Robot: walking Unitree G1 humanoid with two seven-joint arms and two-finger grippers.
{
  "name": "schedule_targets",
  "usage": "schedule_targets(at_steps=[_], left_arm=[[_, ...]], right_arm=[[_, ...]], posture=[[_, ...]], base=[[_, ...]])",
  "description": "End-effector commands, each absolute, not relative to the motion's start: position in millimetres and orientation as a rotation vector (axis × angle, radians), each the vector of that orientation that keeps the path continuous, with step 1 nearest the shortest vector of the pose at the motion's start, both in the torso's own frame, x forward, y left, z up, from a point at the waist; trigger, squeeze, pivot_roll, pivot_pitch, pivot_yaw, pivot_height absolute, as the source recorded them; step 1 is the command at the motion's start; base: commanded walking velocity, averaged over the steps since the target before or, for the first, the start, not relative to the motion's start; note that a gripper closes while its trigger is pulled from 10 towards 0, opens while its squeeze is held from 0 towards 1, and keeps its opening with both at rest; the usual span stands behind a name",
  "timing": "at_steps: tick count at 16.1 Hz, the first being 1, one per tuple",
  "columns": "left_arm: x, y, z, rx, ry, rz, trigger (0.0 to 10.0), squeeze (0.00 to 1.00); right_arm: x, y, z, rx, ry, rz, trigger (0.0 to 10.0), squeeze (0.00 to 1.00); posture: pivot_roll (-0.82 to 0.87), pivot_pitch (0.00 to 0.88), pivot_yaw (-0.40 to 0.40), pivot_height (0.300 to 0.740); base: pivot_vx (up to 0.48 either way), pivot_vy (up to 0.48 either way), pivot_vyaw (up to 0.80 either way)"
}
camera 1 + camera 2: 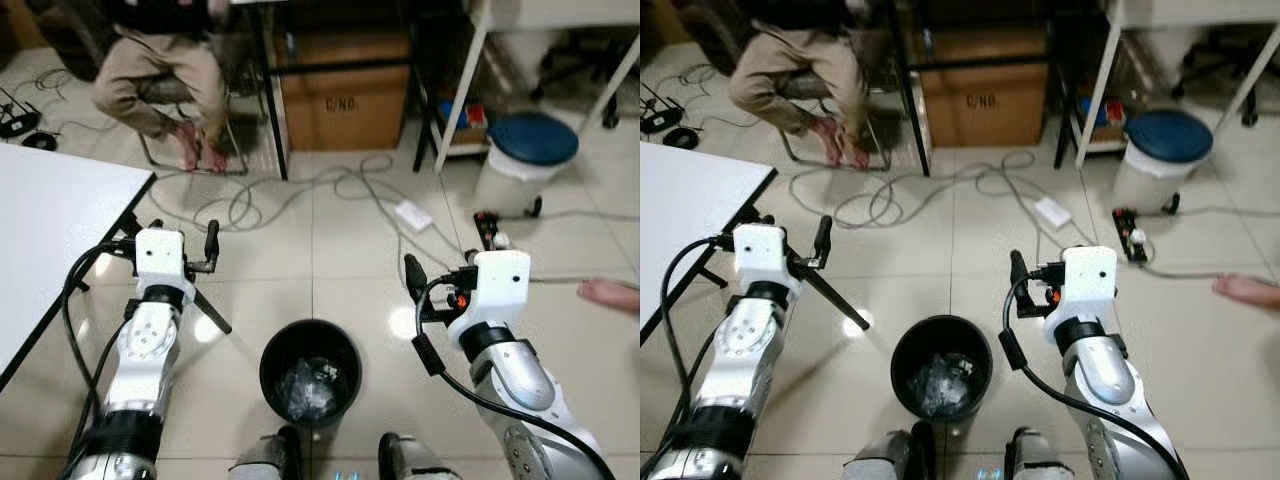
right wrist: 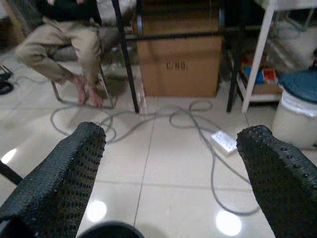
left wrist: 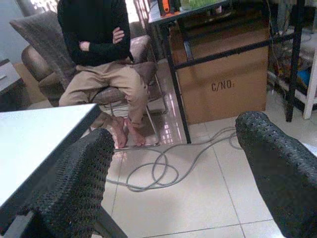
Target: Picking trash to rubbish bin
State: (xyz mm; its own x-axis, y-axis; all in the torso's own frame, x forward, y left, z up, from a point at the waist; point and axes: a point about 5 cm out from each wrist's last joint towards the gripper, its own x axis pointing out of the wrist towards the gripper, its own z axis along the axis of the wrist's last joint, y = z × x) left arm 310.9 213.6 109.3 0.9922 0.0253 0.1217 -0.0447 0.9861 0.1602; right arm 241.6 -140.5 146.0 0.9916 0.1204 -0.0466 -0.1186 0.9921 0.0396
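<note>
The black rubbish bin (image 1: 310,352) stands on the tiled floor just in front of my feet, between my two arms. Crumpled clear plastic trash (image 1: 308,388) lies inside it. My left gripper (image 3: 173,134) is held out left of the bin, above the floor and beside the table edge; one of its black fingers (image 1: 212,243) points forward. It is open with nothing between its fingers. My right gripper (image 2: 173,133) is held out right of the bin, one finger (image 1: 411,274) showing. It is open too and holds nothing.
A white table (image 1: 50,220) fills the left. A person sits at the back left with bare feet (image 1: 200,152) on the floor. Grey cables (image 1: 330,188) and a white power block (image 1: 412,214) lie ahead. Behind are a cardboard box (image 1: 345,100) and a blue-lidded bin (image 1: 530,150). Another person's foot (image 1: 610,293) shows at right.
</note>
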Motion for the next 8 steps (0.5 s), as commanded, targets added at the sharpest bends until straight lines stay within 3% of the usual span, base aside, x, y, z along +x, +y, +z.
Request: schedule_targets(at_steps=[1, 8], left_arm=[[304.0, 215.8, 109.1, 0.158, -0.104, 0.022, 10.0, 0.00], [281.5, 198.4, 117.2, 0.094, -0.081, 0.009, 10.0, 0.00]], right_arm=[[241.7, -137.7, 145.3, 0.025, 0.044, 0.133, 10.0, 0.00], [246.0, -136.2, 145.4, 0.007, 0.019, 0.159, 10.0, 0.00]], posture=[[-0.10, 0.127, 0.071, 0.740], [-0.09, 0.118, 0.050, 0.740]], base=[[0.000, 0.000, 0.00], [0.000, 0.000, 0.00]])
